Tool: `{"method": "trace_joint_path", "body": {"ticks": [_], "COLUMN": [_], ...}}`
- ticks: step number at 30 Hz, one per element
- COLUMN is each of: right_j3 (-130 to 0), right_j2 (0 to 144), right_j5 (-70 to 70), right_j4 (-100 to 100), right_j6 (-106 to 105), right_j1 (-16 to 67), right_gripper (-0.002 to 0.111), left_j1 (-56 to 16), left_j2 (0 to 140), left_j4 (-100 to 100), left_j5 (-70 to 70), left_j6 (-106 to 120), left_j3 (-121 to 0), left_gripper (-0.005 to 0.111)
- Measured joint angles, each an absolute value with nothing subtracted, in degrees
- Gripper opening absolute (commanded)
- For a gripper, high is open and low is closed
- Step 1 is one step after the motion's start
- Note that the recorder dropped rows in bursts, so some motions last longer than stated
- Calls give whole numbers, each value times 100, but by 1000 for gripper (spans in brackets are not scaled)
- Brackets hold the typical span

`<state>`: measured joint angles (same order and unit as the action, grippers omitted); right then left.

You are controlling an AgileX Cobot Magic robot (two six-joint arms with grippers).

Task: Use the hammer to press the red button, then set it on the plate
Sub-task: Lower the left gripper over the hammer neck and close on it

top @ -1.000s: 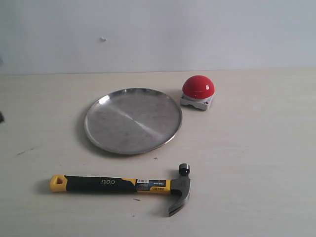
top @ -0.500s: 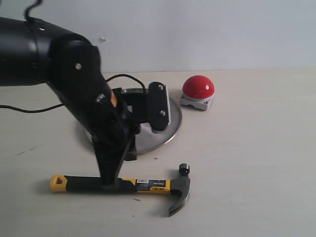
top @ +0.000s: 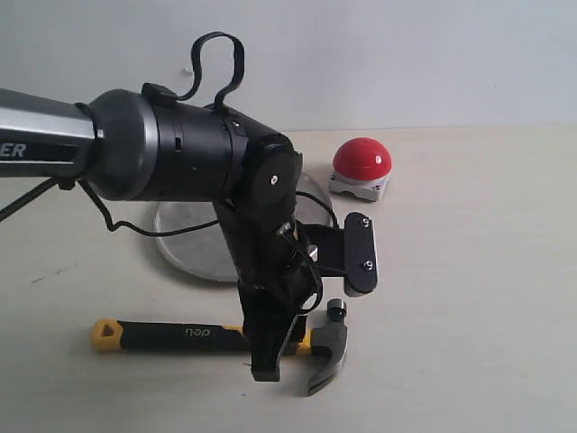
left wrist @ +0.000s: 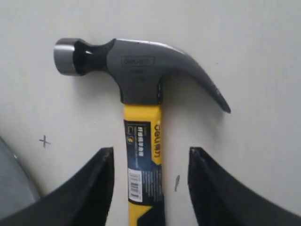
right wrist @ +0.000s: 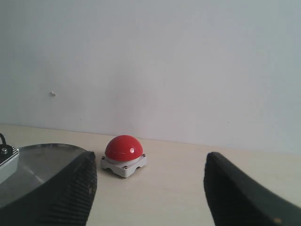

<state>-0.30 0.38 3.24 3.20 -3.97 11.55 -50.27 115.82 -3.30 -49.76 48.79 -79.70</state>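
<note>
Nearest the desk's (top: 469, 298) front edge: claw hammer, dark steel head, black-and-yellow handle (top: 329, 347), lying flat, head to the right. Left gripper (left wrist: 151, 157) low over it, fingers spread either side of the yellow neck, gaps both sides. Behind: round shiny steel plate (top: 194, 253), partly hidden by the arm. Farther back right: glossy red dome button on grey base (top: 361, 159). Right gripper (right wrist: 150, 160) spread wide, nothing between.

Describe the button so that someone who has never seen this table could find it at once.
Start at the steel plate, the widest thing on the table. Off its right edge in the exterior view, toward the wall, sits the button. It is the only red thing: a glossy dome on a small grey square base.
</note>
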Motion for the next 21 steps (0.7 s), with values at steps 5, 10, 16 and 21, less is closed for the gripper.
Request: {"method": "trace_joint_path", "body": {"ticks": [5,10,16,21], "right_j3": [-30,-30,-30,-30], "right_j2": [38,38,38,38], "right_j5": [314,314,314,314], "right_j4": [320,320,320,320], "right_j6": [-397,-397,-397,-397], "right_j1": [1155,1155,1155,1155], "right_gripper": [64,64,64,64], "left_j1": [-5027,-5027,-5027,-5027], "left_j2": [11603,11754,11917,11917], "left_j4": [-329,-226,102,180], "left_j5": [-4894,-4846,-4737,-4464], "left_j6": [4422,4343,4343,4343], "left_j3": [-7970,-7975,-7975,-7975], "left_gripper": [49,50,58,58]}}
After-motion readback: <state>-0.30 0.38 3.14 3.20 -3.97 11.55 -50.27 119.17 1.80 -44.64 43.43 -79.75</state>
